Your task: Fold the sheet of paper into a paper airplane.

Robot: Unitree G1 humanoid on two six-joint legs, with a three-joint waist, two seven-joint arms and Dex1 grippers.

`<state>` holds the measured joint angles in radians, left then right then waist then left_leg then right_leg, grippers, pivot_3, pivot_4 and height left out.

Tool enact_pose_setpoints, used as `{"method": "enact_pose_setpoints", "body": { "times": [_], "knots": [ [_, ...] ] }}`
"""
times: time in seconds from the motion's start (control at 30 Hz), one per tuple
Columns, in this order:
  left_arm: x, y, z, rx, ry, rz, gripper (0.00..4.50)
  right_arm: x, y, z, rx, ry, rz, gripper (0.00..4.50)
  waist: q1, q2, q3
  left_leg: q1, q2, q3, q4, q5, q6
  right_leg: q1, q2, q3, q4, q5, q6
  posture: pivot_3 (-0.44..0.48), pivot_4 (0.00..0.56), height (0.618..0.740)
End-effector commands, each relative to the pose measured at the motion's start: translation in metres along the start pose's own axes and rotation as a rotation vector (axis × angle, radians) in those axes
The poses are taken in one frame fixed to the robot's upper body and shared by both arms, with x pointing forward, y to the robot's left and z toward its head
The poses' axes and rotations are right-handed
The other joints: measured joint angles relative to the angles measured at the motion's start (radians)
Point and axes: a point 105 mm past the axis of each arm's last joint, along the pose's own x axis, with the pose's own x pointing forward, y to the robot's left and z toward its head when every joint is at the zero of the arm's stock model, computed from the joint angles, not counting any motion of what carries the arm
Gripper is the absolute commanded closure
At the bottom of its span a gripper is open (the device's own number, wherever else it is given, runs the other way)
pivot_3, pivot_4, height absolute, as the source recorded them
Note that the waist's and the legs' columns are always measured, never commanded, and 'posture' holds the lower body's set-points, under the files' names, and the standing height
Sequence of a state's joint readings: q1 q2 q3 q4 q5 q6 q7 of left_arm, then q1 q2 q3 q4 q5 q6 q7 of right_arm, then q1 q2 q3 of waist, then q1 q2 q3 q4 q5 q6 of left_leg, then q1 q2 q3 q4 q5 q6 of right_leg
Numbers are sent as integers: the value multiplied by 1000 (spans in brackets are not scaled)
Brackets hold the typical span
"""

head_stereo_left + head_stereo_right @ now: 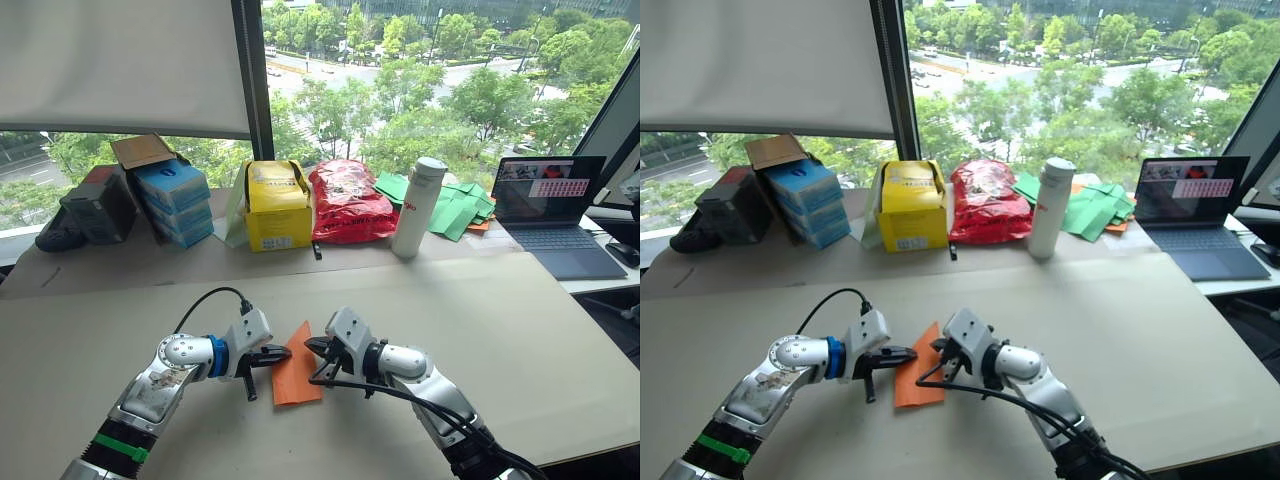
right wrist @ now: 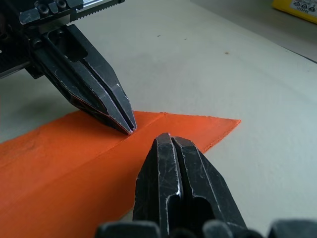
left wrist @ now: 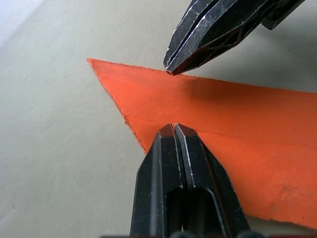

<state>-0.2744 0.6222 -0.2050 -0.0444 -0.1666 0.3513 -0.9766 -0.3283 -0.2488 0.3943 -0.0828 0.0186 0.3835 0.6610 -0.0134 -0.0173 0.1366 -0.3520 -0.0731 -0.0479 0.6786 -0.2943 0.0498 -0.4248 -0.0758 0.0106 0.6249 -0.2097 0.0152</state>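
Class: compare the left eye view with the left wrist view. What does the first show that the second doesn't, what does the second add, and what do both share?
The left eye view takes in the background: the laptop, white bottle, yellow box, red bag and green paper pieces. The left wrist view adds the close-up: a crease line along the sheet of paper and both grippers' shut tips resting on it. Both share the paper, the left gripper and the right gripper.

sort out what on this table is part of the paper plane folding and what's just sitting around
In the job:
sheet of paper, orange, folded to a point
left gripper, shut, tip on the paper
right gripper, shut, tip on the paper

Lying about:
green paper pieces
white bottle
laptop
yellow box
red bag
blue boxes
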Motion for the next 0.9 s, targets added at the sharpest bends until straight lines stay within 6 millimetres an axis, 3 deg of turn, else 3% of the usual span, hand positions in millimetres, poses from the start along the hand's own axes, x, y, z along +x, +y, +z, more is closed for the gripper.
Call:
{"method": "enact_pose_setpoints", "body": {
  "times": [0.03, 0.17, 0.9],
  "knots": [
    [1, -3, -19, -42, 75, -6, 4452, 2, 4, -12, -24, 60, 17, 4500, 0, 0, 0, 0, 0, 0, 0, 0, 0, 0, 0, 0, 0, 0, 0, 0, 150, 740],
    [0, -3, -18, -39, 75, -2, 4452, -2, 12, -26, -8, 111, 64, 4500, 0, 0, 0, 0, 0, 0, 0, 0, 0, 0, 0, 0, 0, 0, 0, 0, 150, 740],
    [0, -3, -19, -36, 82, 0, 4452, -32, 49, -24, 63, 141, 279, 4500, 2, 0, 0, 0, 0, 0, 0, 0, 0, 1, 0, 0, -1, 0, 0, 0, 150, 740]
  ]
}}
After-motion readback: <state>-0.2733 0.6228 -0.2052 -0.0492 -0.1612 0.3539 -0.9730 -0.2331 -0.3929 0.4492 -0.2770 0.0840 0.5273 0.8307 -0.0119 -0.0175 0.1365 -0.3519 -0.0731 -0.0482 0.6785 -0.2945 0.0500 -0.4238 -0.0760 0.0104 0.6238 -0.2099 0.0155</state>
